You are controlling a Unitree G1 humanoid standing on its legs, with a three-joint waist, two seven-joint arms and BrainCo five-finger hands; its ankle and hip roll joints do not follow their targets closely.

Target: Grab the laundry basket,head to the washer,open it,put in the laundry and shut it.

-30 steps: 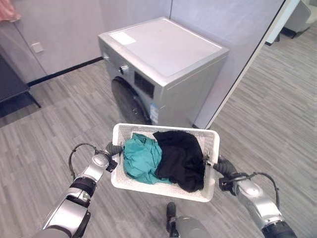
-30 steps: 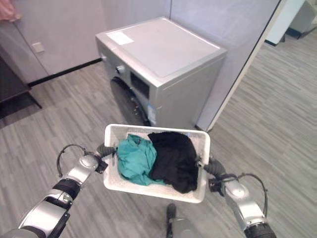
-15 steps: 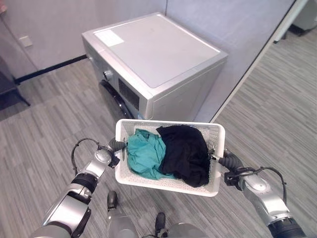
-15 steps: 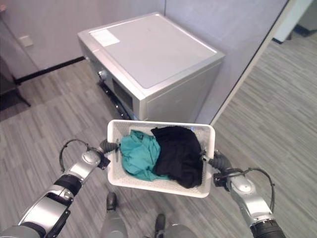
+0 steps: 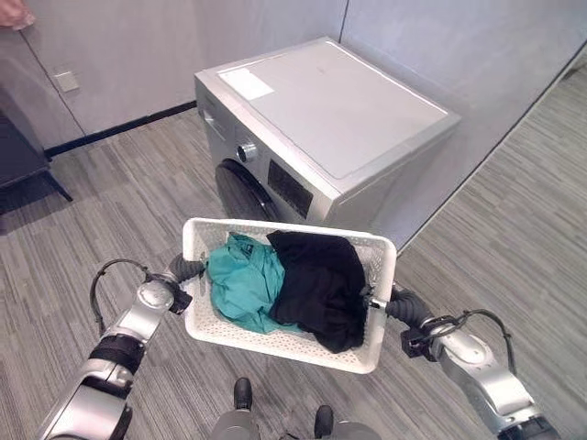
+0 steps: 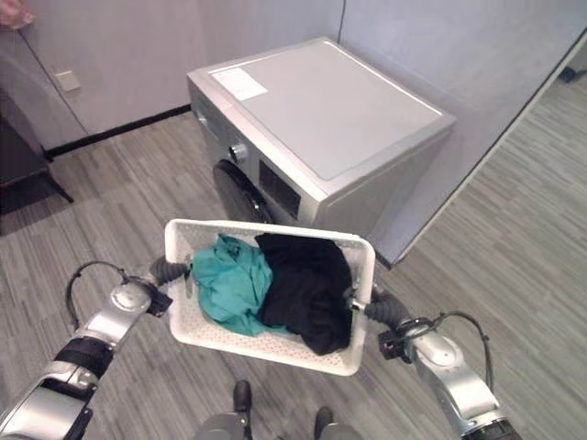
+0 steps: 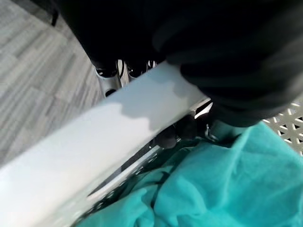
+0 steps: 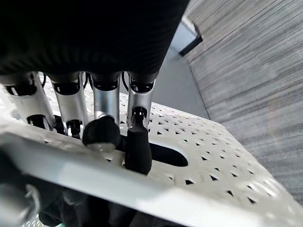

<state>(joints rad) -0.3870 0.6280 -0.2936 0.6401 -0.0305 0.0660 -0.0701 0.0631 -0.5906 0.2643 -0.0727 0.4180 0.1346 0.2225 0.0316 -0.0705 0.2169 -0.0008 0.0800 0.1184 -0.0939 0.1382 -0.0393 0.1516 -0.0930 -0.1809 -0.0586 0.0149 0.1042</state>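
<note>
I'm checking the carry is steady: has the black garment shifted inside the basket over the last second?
No. The black garment lies against the basket's right end beside the teal garment, as before; the whole view shifted, so the camera moved.

Both arms extended fwd, elbows bent, wide apart. Left hand clamped on basket left rim, fingers curled over it. Right hand fingers hooked thru right handle slot.

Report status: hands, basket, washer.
Left hand and right hand shut on the basket ends, basket held off the floor. Teal cloth and black cloth inside. Washer just ahead, door shut. Nothing between.
</note>
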